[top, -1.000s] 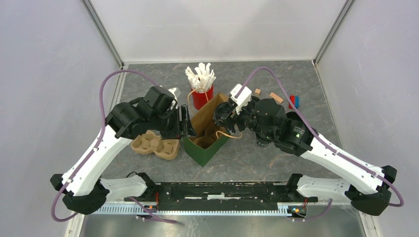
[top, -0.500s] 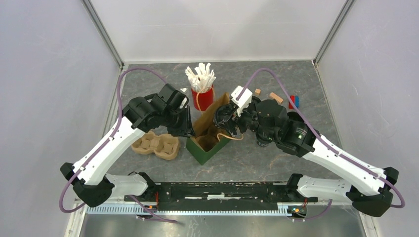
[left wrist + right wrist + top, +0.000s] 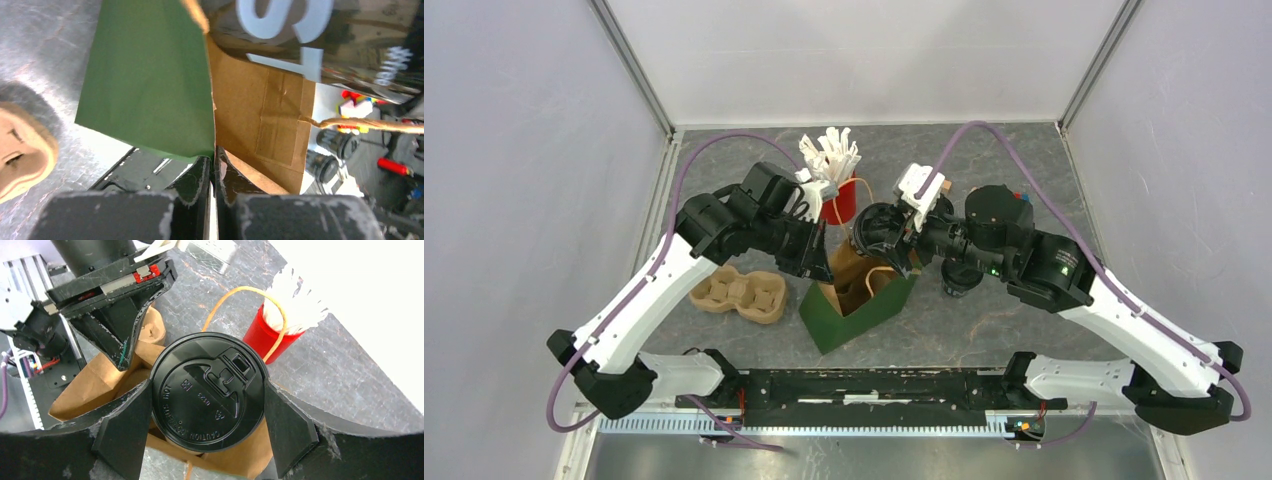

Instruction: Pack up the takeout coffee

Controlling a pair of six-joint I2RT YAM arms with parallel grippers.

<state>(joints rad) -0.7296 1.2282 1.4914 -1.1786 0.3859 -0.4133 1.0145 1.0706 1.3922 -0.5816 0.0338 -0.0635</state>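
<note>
- Jaws of left gripper (image 3: 214,167) pinched almost together on the top edge of one wall of the green paper bag with brown inside (image 3: 145,75); only the paper sits between the fingertips.
- Jaws of right gripper (image 3: 207,392) spread wide and clamped on the short black paper cup with white lettering (image 3: 300,30), one finger (image 3: 125,425) on each side of it.
- Flat round black lid (image 3: 207,400) is on the cup, facing up at the right wrist camera; cup looks upright.
- Cup hangs over the open mouth of the bag, brown interior (image 3: 85,385) showing under it; whether its base is below the rim, cannot tell.
- Top view: both grippers meet over the bag (image 3: 854,315), left gripper (image 3: 819,255) at its left wall, right gripper (image 3: 874,230) over the far side of the mouth.
- Tan twine handle (image 3: 235,295) of the bag loops up behind the cup.
- Red cup of white sticks (image 3: 839,200) stands just behind the bag, apart from the black cup.
- Brown pulp cup carrier (image 3: 739,295) lies on the grey stone-pattern table (image 3: 984,310), just left of the bag, under the left arm.
</note>
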